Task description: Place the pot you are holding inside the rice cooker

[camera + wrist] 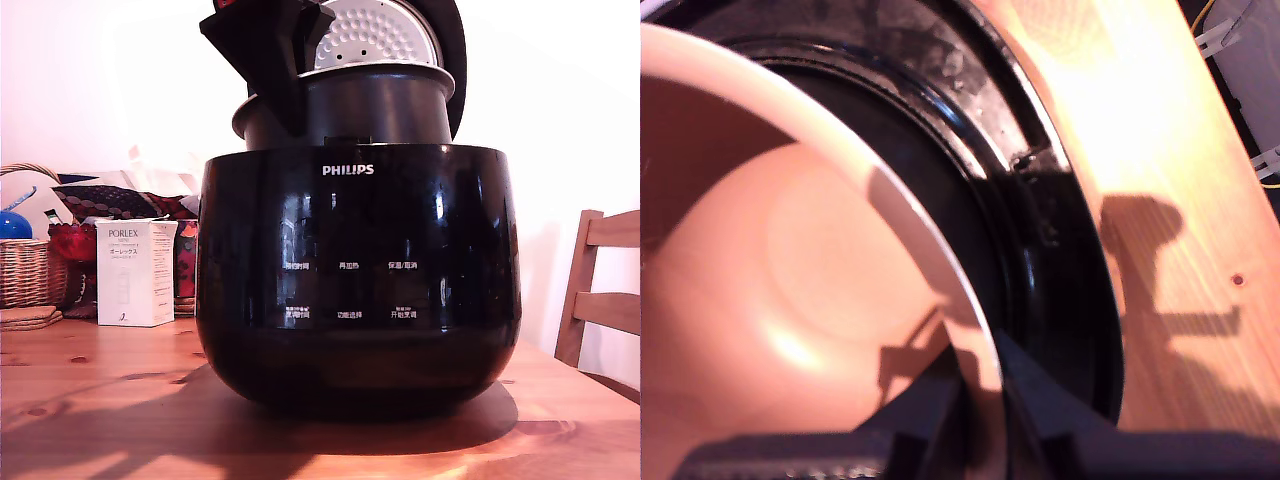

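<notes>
— What do you have on your screen apart from the job itself?

— I see a pine table [90,400]. On the exterior view's left stands a white PORLEX box [135,272], with a wicker basket [30,272] beside it holding something blue [14,224]. Patterned cloth [115,200] lies behind.

— And the right?

— I see a wooden chair [600,290] at the edge.

Gripper [980,400] closed on the pot's rim [940,260]
One finger sits inside the rim, the other outside it.
</notes>
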Robot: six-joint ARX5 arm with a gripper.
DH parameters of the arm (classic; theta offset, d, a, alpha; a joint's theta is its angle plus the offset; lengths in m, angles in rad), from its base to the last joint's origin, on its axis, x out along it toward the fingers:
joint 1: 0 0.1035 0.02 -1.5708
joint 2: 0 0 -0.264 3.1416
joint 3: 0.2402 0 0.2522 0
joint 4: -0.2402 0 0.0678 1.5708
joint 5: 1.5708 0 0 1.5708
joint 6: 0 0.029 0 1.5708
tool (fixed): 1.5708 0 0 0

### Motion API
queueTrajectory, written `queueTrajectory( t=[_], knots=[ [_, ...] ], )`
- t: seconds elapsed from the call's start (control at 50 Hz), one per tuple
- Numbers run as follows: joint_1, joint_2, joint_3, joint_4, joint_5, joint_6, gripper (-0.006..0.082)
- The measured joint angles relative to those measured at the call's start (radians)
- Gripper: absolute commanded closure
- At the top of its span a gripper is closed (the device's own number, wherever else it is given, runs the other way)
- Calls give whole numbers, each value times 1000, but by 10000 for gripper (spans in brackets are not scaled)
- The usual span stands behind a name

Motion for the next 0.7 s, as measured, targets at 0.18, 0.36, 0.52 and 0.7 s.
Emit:
queueTrajectory(
  t=[0.18, 0.36, 0.52, 0.7],
  knots=[
    [0, 1, 0, 0, 5, 0, 791],
    [-2, 21, 0, 2, 6, 0, 791],
    [-6, 42, 0, 2, 4, -1, 791],
    [-6, 43, 0, 2, 4, -1, 791]
  ],
)
